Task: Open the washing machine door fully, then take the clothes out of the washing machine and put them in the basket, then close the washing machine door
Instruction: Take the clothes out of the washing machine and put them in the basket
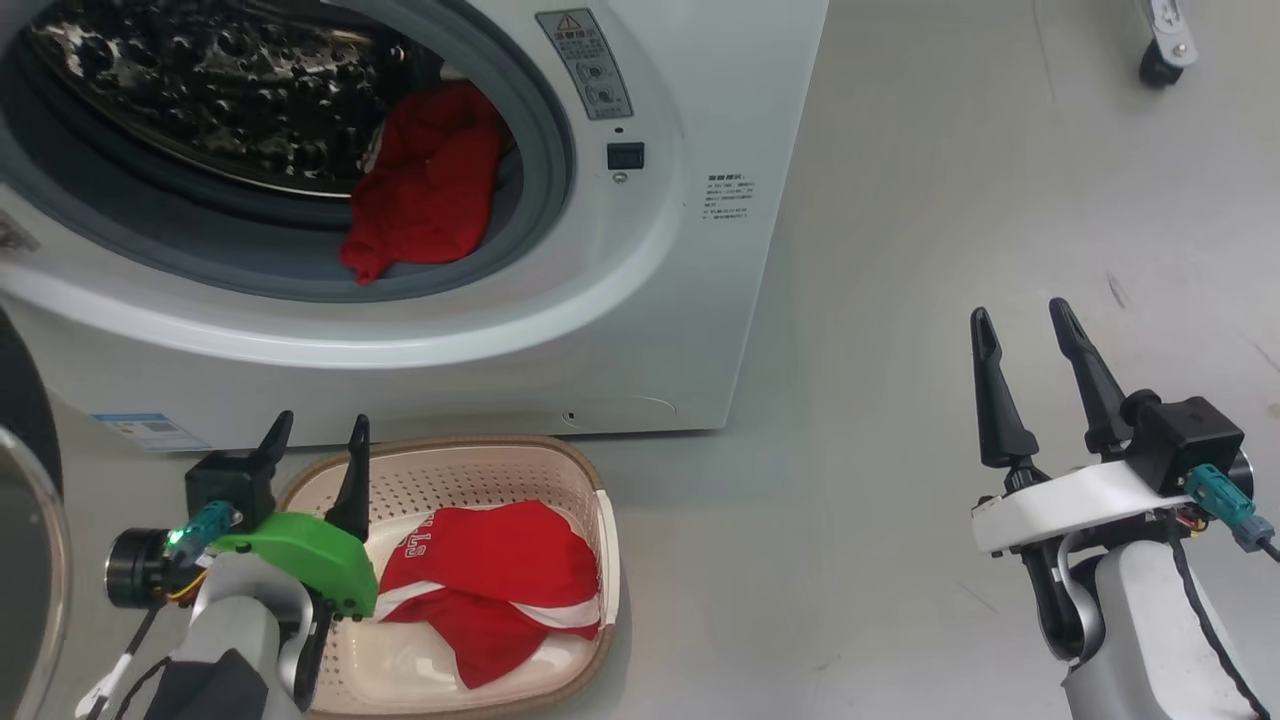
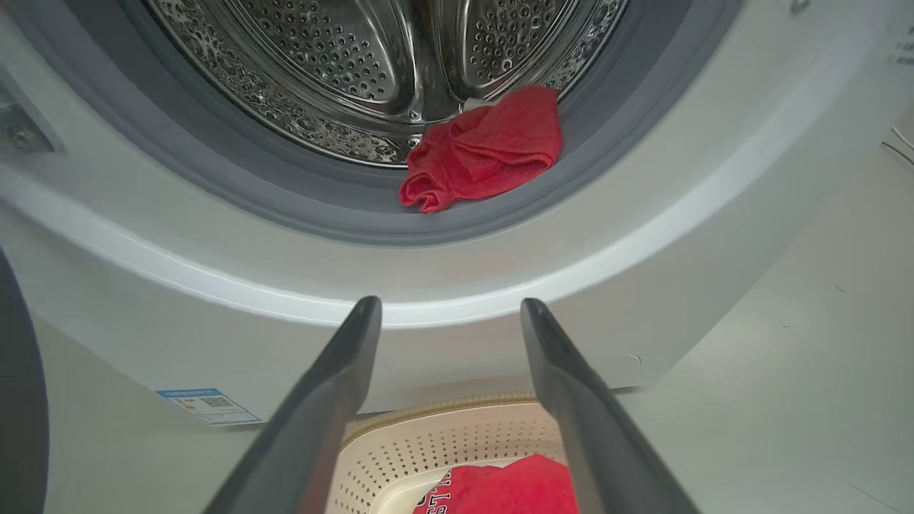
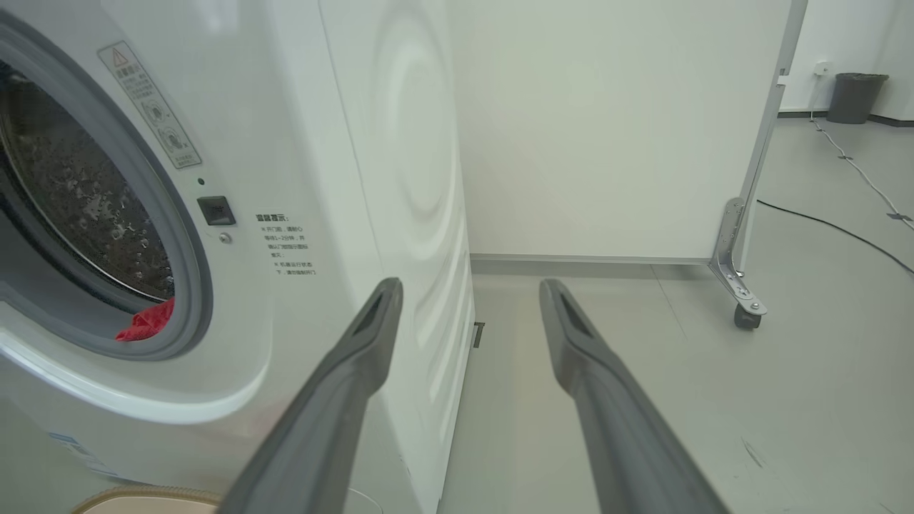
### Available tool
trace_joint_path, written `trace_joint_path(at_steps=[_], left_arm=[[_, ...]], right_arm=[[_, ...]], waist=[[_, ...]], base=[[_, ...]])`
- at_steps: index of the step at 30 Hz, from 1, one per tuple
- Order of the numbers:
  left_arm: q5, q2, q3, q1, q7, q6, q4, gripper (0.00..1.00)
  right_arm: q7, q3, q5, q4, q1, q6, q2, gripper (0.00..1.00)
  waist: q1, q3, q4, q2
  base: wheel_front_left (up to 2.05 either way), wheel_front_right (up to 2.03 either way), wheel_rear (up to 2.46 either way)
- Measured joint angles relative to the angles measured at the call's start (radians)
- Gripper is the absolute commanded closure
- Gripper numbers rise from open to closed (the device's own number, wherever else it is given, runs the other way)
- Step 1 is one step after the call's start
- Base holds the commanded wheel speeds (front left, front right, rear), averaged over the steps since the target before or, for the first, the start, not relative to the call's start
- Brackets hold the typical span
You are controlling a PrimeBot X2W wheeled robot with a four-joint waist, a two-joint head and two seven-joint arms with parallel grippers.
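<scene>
The machine (image 1: 700,300) was seen at the far left with its mouth uncovered. The door (image 1: 22,400) was swung out to the left, its dark rim and a slice of glass being caught at the left edge of the head view. One red jersey (image 1: 430,180) was bunched at the right of the mouth, draped from the drum (image 1: 200,80) over the grey seal (image 1: 545,150). The basket (image 1: 470,452) was set on the floor (image 1: 900,300) just in front of the machine, below the mouth. A second jersey (image 1: 500,590), with white trim and white letters, was crumpled in it toward the right side. The left gripper (image 1: 322,420) was held above the basket's left rim, its fingers pointed toward the machine and spread wide, empty. In the left wrist view the basket rim and the red cloth were seen between and below those fingers, apart from them. The right gripper (image 1: 1020,312) was held well to the right of machine and basket, over bare floor, its fingers likewise spread wide and empty. A blue label (image 1: 150,432) was stuck low on the machine front, left of the basket. A caster (image 1: 1160,65) was seen at the far right.
</scene>
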Motion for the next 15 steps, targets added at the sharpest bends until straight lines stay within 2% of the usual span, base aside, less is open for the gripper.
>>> trace_joint_path(at_steps=[5, 15], left_arm=[[-0.020, -0.001, 0.047, 0.054, 0.000, 0.000, -0.101, 0.00], [-0.018, -0.001, 0.080, 0.168, 0.000, 0.000, -0.267, 0.00]], right_arm=[[0.000, 0.011, 0.000, 0.001, 0.035, 0.000, 0.000, 0.00], [0.000, 0.031, 0.004, -0.007, 0.087, 0.000, 0.001, 0.00]], waist=[[0.0000, -0.055, 0.026, 0.0000], [0.0000, -0.144, 0.048, 0.0000]], base=[[0.00, 0.00, 0.00], [0.00, 0.00, 0.00]])
